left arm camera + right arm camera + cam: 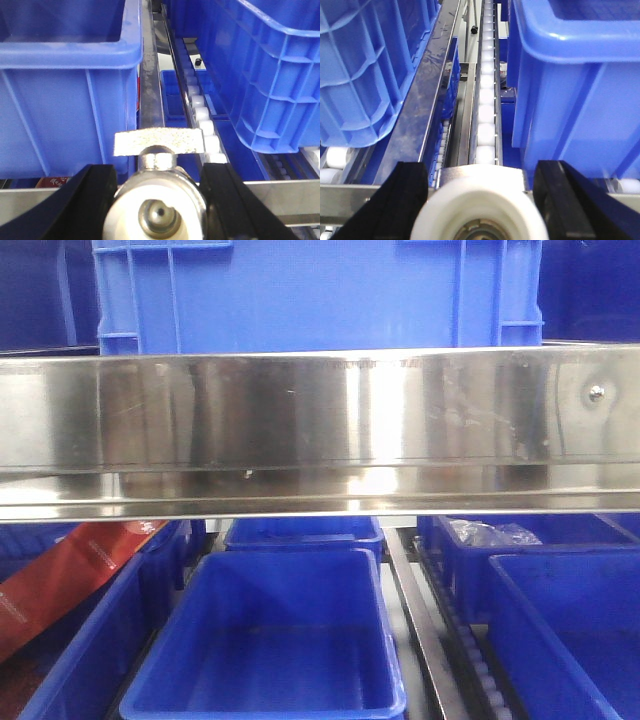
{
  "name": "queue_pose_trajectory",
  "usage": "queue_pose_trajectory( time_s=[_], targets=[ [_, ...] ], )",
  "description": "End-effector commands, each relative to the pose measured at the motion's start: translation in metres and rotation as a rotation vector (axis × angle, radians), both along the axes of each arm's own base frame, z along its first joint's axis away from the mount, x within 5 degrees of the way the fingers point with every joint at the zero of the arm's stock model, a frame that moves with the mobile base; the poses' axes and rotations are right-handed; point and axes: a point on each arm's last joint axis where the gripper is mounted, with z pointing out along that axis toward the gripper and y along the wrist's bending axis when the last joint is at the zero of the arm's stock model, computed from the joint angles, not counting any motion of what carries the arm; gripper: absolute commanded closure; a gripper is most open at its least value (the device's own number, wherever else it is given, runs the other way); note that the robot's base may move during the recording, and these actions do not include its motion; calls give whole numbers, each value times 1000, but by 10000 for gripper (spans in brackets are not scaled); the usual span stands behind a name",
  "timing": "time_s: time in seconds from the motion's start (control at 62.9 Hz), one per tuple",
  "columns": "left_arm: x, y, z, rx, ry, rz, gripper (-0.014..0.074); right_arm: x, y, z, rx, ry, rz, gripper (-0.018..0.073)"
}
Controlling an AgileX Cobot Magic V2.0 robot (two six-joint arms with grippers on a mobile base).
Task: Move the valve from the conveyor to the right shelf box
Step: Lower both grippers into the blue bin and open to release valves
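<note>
Both wrist views show a valve (157,205). The left one is metal with a flat T-handle (159,141) on top, and the left gripper (157,172) is clamped on its body with a black finger (75,205) on each side. That valve hangs in front of the gap between a near blue bin (65,55) and a ribbed blue crate (270,75). It lines up with a steel divider (150,90) and a white roller track (200,112).

Only the right wrist view shows the right gripper (481,170). Its fingers (407,200) grip the other valve, seen as a white disc (480,210) with a metal hub. The disc is blurred and cut off by the bottom edge. Ahead of it a roller lane (486,100) runs between a tilted crate (365,75) and a smooth-walled bin (570,75).

The front view shows neither gripper nor either valve. A polished shelf beam (320,420) spans the middle and blocks whatever is behind it. A big crate (320,290) sits on the tier above. Below there's a centre bin (290,560), a right bin (570,640), and a rear bin (450,570) holding a crumpled clear bag (490,533). At lower left is a red printed strip (70,580), text unreadable.

None of the views shows which bin is the target box.
</note>
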Motion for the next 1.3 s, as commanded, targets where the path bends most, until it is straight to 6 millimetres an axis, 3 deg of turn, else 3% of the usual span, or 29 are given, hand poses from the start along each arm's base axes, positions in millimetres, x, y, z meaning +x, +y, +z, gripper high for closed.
queue_pose_trajectory(
  time_s=[0.0, 0.938, 1.113, 1.288],
  targets=[
    [-1, 0, 7, -10, -65, 0, 707, 1, -1, 9, -4, -88, -12, 721],
    [-1, 0, 9, -10, -78, 0, 707, 2, -2, 13, -1, -122, -17, 721],
    [8, -6, 29, 31, -108, -77, 707, 3, 1, 31, 22, -146, 1, 721],
    [40, -20, 44, 36, -73, -191, 707, 18, 11, 60, 33, -192, 65, 721]
  ],
)
